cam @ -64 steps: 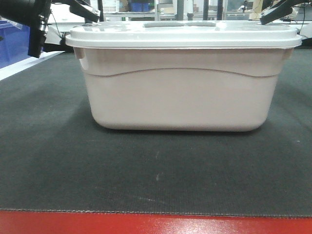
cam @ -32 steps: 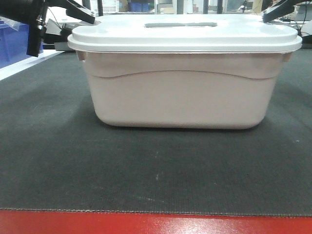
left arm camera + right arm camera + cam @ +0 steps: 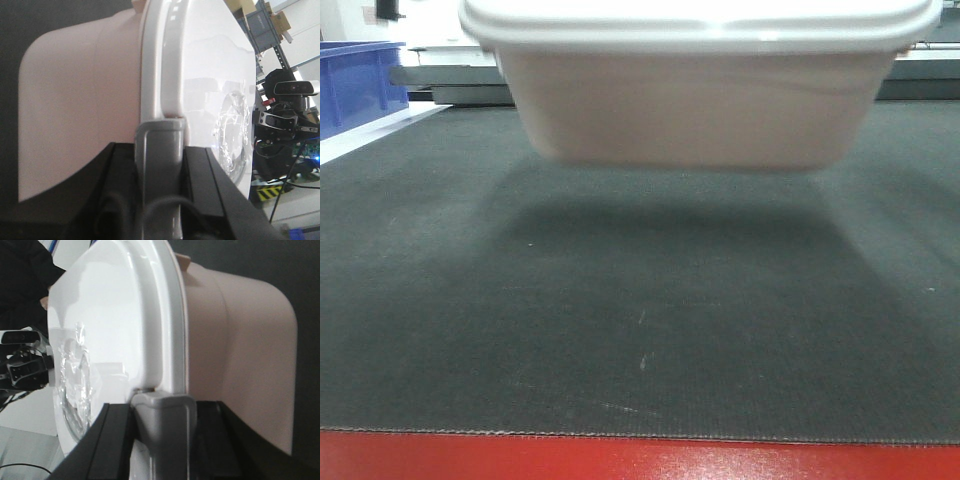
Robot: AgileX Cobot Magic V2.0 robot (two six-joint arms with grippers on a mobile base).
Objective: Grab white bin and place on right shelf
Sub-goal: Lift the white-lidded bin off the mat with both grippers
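above the dark mat (image 3: 640, 330), the white bin (image 3: 690, 100) hangs in the air, level and lidded, with its shadow on the mat below and a blue bin (image 3: 360, 80) behind it to the left. the left gripper (image 3: 159, 150) pinches the grey latch (image 3: 159, 200) at one end of the lid's rim, black fingers (image 3: 117, 170) pressed on either side. the right gripper (image 3: 162, 412) clamps the bin's other end the same way.

A white bin (image 3: 700, 105) hangs in the air above a dark mat (image 3: 640, 340), its lid (image 3: 700, 28) on and cut off by the top of the frame. The bin's blurred shadow (image 3: 670, 235) falls on the mat below. A blue bin (image 3: 355, 85) sits at far left, and a red edge (image 3: 640, 458) runs along the bottom.
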